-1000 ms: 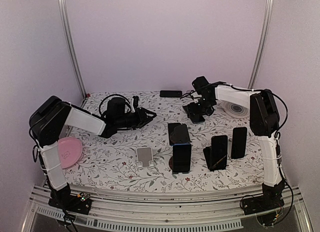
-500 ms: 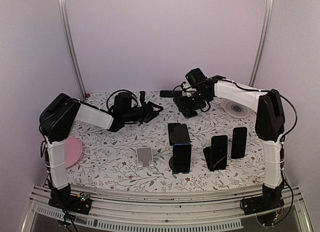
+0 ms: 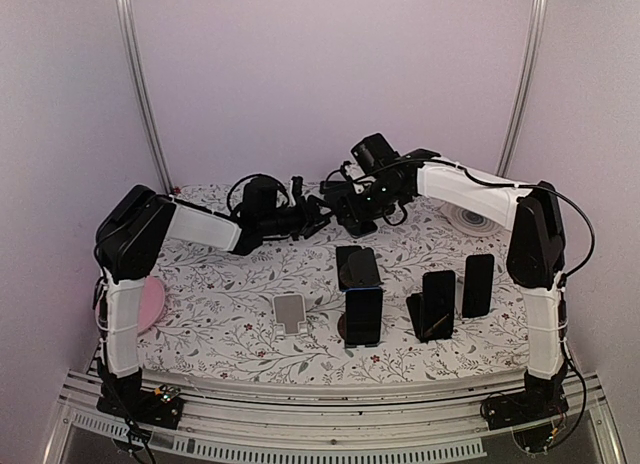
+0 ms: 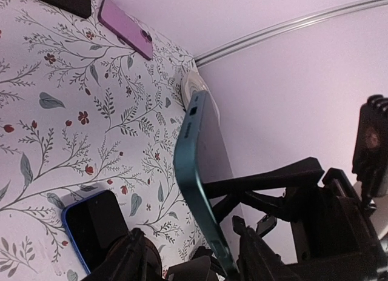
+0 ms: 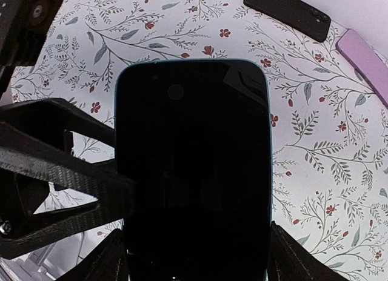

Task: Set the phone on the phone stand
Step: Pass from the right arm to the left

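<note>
A phone [image 5: 193,172] with a dark screen and a teal rim sits across my right gripper [image 5: 200,263], which is shut on its two long sides. Both arms meet above the back middle of the table, where my right gripper [image 3: 352,206] faces my left gripper [image 3: 316,213]. In the left wrist view the phone [image 4: 197,166] stands edge-on between the spread fingers of my left gripper [image 4: 194,257], close to the right finger and apart from the left one. An empty white phone stand [image 3: 290,312] sits at the front, left of centre.
Near the front stand a blue phone [image 3: 363,314], a dark phone [image 3: 357,267] behind it and two black phones [image 3: 436,302] [image 3: 478,284] to the right. A pink plate [image 3: 150,306] lies at the left, a white disc [image 3: 472,219] at the back right.
Both arms have swung in toward the back middle and met. The right gripper carried the phone leftward, and the left gripper's jaws have widened around its edge.
</note>
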`<state>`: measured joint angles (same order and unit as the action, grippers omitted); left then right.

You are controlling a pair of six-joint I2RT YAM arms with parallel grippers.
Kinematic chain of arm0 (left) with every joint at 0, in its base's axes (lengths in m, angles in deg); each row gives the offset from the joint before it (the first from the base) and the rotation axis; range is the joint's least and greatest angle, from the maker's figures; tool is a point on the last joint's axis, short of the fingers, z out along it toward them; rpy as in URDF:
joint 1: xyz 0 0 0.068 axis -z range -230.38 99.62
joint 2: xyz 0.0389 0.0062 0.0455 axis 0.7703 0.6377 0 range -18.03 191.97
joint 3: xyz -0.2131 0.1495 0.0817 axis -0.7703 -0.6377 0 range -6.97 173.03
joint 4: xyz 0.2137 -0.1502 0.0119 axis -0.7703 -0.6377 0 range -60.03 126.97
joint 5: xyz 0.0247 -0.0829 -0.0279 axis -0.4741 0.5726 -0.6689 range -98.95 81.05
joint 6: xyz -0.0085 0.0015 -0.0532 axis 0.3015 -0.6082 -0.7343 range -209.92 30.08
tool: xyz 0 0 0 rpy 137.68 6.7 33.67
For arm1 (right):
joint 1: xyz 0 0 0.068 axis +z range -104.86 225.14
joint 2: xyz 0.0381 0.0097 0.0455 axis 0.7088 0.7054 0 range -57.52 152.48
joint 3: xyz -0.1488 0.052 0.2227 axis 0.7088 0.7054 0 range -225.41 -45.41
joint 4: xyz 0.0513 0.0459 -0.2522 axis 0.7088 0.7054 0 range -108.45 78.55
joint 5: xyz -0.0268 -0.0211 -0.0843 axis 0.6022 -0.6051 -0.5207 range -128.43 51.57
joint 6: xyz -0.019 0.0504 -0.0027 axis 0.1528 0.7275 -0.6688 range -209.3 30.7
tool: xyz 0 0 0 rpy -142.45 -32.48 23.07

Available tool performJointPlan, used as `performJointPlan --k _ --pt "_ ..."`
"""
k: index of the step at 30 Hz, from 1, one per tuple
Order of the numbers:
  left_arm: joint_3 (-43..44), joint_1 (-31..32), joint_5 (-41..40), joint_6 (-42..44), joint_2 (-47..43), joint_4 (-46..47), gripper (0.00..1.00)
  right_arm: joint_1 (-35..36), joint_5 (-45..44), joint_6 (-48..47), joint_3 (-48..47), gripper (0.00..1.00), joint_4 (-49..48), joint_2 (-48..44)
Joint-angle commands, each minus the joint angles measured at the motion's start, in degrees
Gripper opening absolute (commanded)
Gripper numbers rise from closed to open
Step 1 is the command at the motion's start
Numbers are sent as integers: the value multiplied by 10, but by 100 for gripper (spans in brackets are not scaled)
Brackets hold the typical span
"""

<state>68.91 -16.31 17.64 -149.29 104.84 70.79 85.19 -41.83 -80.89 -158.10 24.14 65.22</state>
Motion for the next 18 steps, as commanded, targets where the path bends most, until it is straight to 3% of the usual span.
performJointPlan --k 1,7,12,18 --pt "40 4 7 -18 20 -1 52 9 -5 8 -27 73 -12 -26" --pt "66 4 17 -40 36 9 40 14 -7 6 -29 73 -9 -26" --pt "67 4 34 -56 41 36 0 17 -9 6 -28 73 -6 -27" --pt "37 2 42 -22 -1 43 0 19 -15 6 12 80 -33 -65"
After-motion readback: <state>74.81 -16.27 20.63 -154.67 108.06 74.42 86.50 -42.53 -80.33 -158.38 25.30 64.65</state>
